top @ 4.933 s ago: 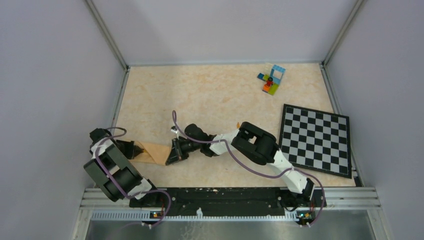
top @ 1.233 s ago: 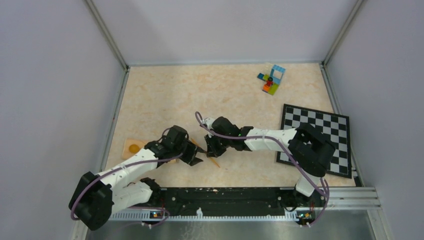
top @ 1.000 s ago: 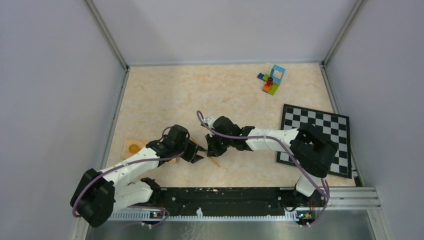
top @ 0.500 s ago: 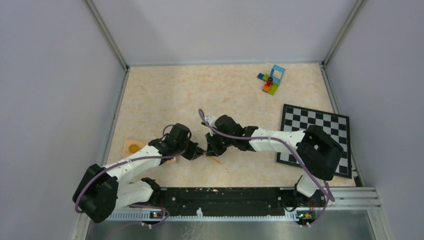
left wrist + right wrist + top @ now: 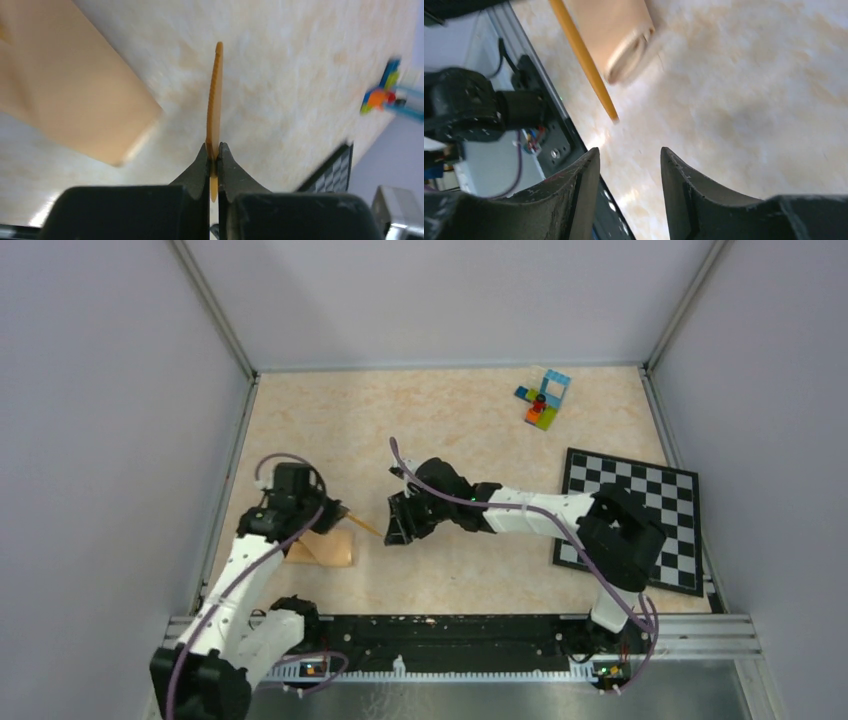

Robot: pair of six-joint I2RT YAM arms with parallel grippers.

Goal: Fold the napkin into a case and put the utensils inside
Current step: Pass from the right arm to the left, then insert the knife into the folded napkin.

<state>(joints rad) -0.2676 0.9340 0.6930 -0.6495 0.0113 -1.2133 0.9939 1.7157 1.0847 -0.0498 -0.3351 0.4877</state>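
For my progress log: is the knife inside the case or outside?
Outside. The left end effector grips the knife, its whole blade visible beside the case.

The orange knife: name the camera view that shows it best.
Left wrist view: the knife stands edge-on, clamped in the left pincer, nearly its whole length in view. The right wrist view shows a slanting stretch with its tip beside the case; the top view, only a thin sliver.
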